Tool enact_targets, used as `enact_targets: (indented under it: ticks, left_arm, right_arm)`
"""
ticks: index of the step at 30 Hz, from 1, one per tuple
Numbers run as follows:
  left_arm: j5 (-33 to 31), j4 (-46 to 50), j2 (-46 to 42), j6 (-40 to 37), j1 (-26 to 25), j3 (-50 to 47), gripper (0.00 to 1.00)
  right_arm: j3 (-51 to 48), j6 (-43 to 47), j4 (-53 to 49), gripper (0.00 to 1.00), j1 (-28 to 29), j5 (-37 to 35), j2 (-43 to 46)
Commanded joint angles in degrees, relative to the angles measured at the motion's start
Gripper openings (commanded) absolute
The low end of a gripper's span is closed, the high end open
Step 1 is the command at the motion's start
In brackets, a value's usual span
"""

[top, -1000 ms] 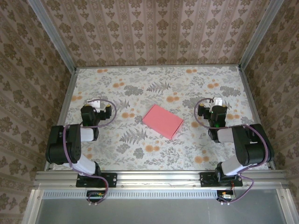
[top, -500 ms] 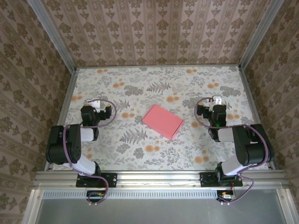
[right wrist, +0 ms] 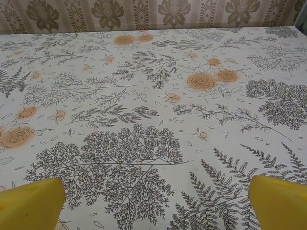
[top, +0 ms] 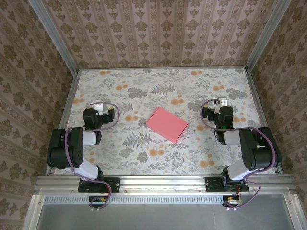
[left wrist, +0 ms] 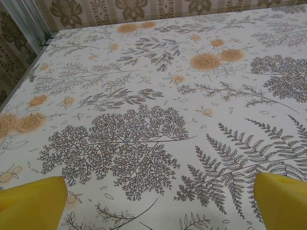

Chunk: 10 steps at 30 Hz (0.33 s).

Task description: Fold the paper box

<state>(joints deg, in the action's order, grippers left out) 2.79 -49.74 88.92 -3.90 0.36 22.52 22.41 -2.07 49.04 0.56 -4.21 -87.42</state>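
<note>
Against a second ago, next to nothing different: paper box (top: 167, 124) in the same spot at the same angle, left arm (top: 72, 143) in the same folded pose, right arm (top: 252, 151) with its wrist end perhaps a hair shifted, too slight to be sure of. Both sets of jaws as wide as before.

Nearest in the top view, the metal rail (top: 163, 182) carrying the two arm bases. Just beyond, each arm doubled back on its own side of the table (top: 144, 81), wrist ends pointing toward the far wall (top: 158, 33). Between them and well apart from either, the box: a compact pink rectangle, flat on the floral surface about mid-table, set at a slant.

From above, the box and the pose of both arms, but no clear look at the jaw gap. From the wrist views, the gap itself: left jaws released, yellow fingers (left wrist: 31, 203) at the two lower corners with floral table between them; right jaws likewise released, yellow fingers (right wrist: 29, 203) spread wide over the print. Further on in both, ferns and orange blooms up to the patterned wall; in the left wrist view, a metal corner post (left wrist: 26, 21) at far left
</note>
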Motion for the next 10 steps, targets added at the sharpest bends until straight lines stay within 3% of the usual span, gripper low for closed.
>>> enact_targets:
  ticks: [1,10]
  left_arm:
    - [-0.48,-1.6,-0.09,0.39,-0.38,0.33,1.0]
    - [-0.48,-1.59,-0.04,0.39,-0.45,0.39,1.0]
  right_arm:
    - [0.97,-0.05,-0.37,1.0,-0.12,0.98,-0.12]
    - [1.01,-0.04,-0.43,1.0,-0.12,0.96,-0.12]
